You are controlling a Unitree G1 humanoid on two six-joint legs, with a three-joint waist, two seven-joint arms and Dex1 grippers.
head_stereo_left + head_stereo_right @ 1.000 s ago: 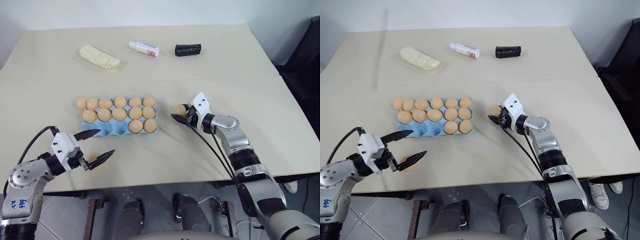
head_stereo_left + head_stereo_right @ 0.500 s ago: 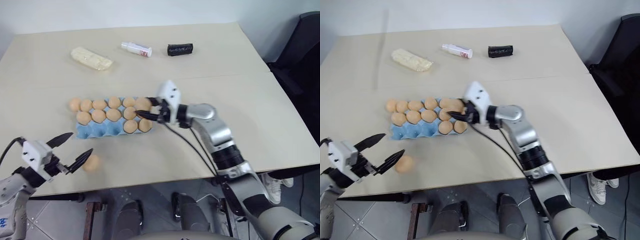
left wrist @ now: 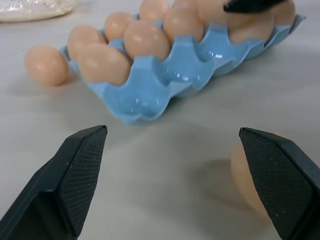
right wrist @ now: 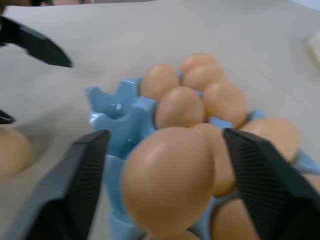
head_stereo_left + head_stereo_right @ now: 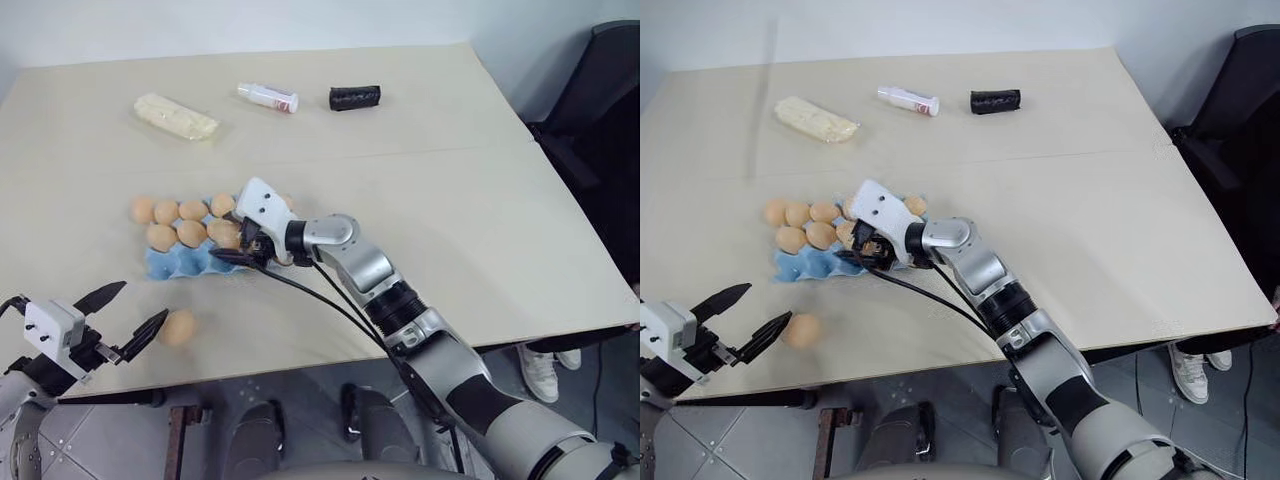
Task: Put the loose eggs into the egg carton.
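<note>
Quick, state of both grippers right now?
Left gripper: open, empty, beside a loose egg.
Right gripper: open over the egg carton, an egg between its fingers.

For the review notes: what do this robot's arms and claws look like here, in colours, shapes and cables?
Both arms are silver-grey metal with black joint sections. Each ends in a white boxy wrist block carrying two black pointed fingers with a fine cross-hatched grip texture. The right claw has thin black cables running back along its forearm. The left claw has a black cable looping behind its wrist block.
</note>
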